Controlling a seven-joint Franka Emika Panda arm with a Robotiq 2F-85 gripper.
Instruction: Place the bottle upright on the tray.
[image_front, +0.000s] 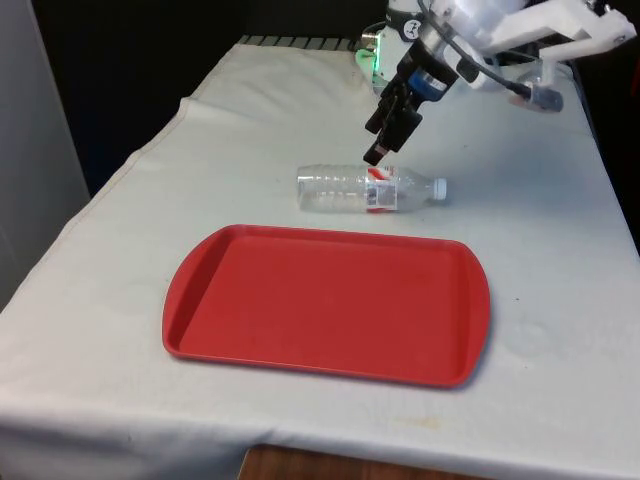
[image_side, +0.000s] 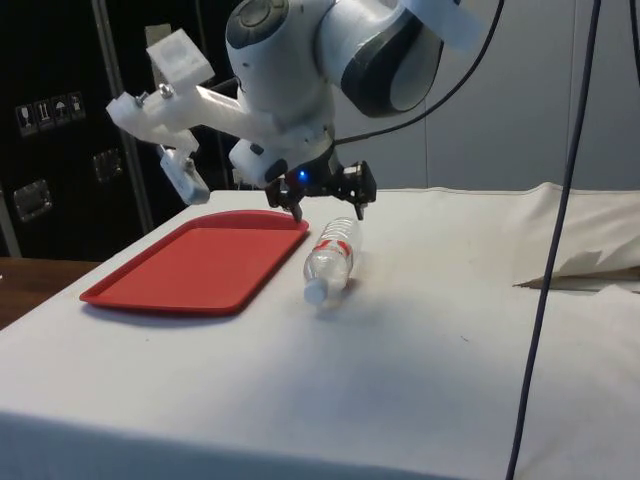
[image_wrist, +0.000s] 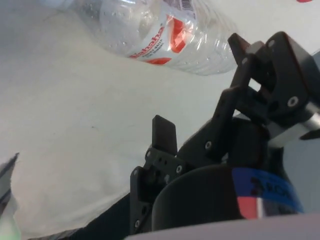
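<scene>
From the front view, the bottle (image_front: 368, 189) is lying on its side on the white cloth (image_front: 120, 290), just beyond the far rim of the red tray (image_front: 325, 305) and not touching it. Its long axis is running parallel to that far rim, with the white cap (image_front: 439, 188) pointing toward the front view's right and the clear base toward the left. The gripper (image_front: 376, 152) is hovering just above the bottle, over the red-and-white label (image_front: 381, 190), and is tilting down toward it from the side away from the tray. It is holding nothing.

In the side view, the bottle (image_side: 331, 261) is resting beside the tray (image_side: 200, 262), cap end pointing toward the camera. The gripper (image_side: 326, 204) is hanging directly over the bottle's far half, with the two fingers standing spread apart, one to each side of the bottle's width, so a straight descent looks likely to straddle the body across its long axis. Nothing is standing between the gripper and the bottle, and the tray surface is lying bare for the placement.

In the wrist view, the fingers (image_wrist: 164, 135) are showing parted with open space between them, and the bottle (image_wrist: 155, 30) is lying ahead of them on the cloth, label facing up.
</scene>
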